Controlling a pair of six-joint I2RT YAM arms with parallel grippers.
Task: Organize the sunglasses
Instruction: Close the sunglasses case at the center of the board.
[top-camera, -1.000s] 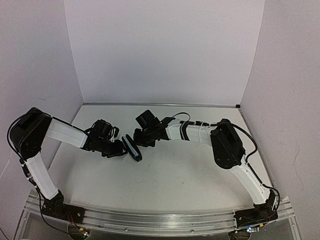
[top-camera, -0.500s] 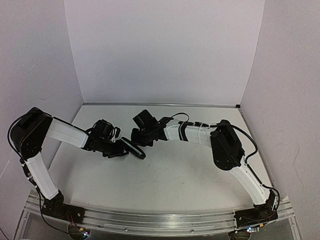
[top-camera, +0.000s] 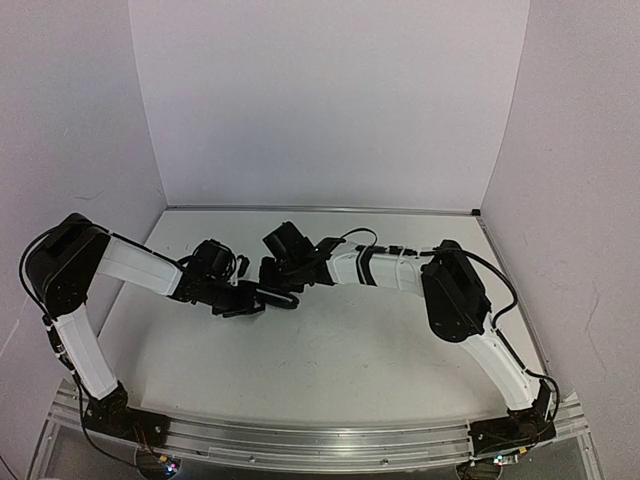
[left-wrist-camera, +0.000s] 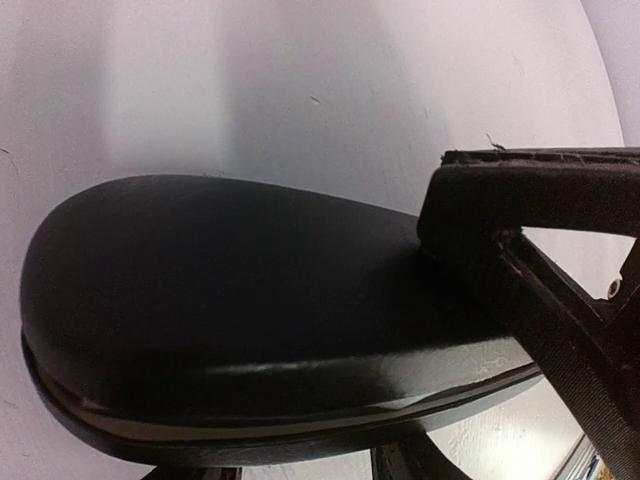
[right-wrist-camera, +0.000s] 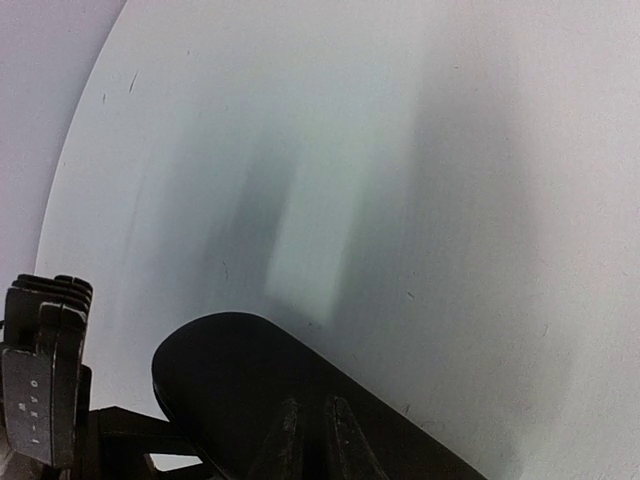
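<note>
The sunglasses are hidden from every view. A black oval glasses case (top-camera: 280, 298) lies low over the table's middle, between the two grippers. It fills the left wrist view (left-wrist-camera: 240, 290), and its lid and base meet along a thin seam. My left gripper (top-camera: 252, 299) is part open against the case from the left. My right gripper (top-camera: 283, 288) reaches in from the right with its fingers shut. In the right wrist view the right gripper (right-wrist-camera: 312, 440) rests pressed on the case's top (right-wrist-camera: 220, 370). One right finger (left-wrist-camera: 530, 195) shows against the lid in the left wrist view.
White table (top-camera: 350, 350) with white walls behind and at both sides. The left arm's wrist housing (right-wrist-camera: 45, 390) sits just left of the case. Both forearms stretch low across the table's middle.
The case stood tilted up as an open oval between the grippers; now it lies flat and low. Both grippers have shifted slightly and stayed on it.
</note>
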